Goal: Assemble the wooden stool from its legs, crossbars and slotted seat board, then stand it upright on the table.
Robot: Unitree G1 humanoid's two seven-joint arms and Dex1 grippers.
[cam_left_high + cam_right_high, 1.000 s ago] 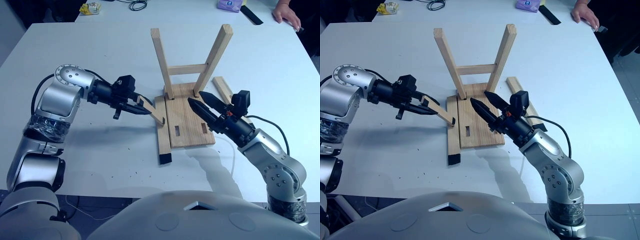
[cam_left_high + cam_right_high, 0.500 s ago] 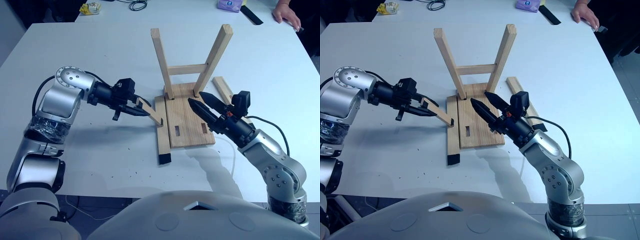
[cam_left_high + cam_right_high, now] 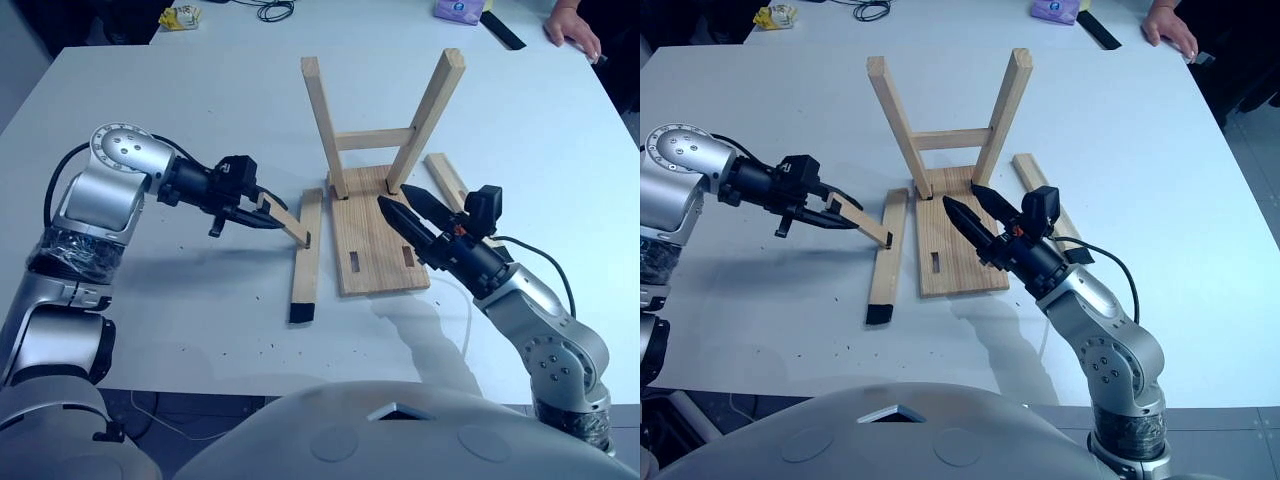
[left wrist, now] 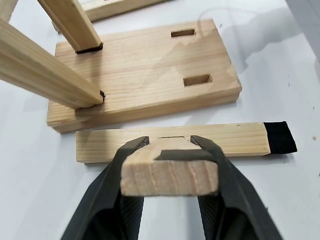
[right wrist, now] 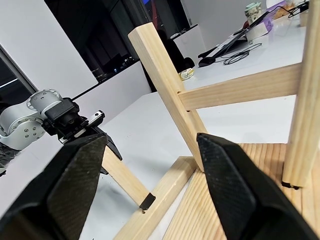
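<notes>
a white table (image 3: 180, 120) with a partly built wooden stool lying upside down. the slotted seat board (image 3: 375, 260) lies flat at the middle of the table. two legs (image 3: 325, 125) stand up from its far edge, leaning slightly apart, joined by an upper crossbar (image 3: 375, 138). two slots (image 3: 358, 263) near the board's near edge are empty.

the left gripper (image 3: 262, 210) is clamped across the flat faces of a held crossbar (image 3: 285, 222), gripping one end. the far end slants down to touch a loose leg (image 3: 305, 255) at a slot. that leg lies flat just beside the board's left edge and has a black tip at its near end. whether the joint is seated cannot be told. the right gripper (image 3: 393, 194) hovers over the board near the right standing leg, jaws spread and holding nothing. a second loose leg (image 3: 447, 180) lies on the table just right of the board.

the parts look like pale softwood: probably light, stiff and not fragile, but smooth enough to slip or twist between hard fingers. a grip across the wide faces seems safest, near the middle of a leg rather than its end, so the long piece does not lever round. the slot joints probably need square alignment and a firm push.

no label or writing can be read on the wood.
</notes>
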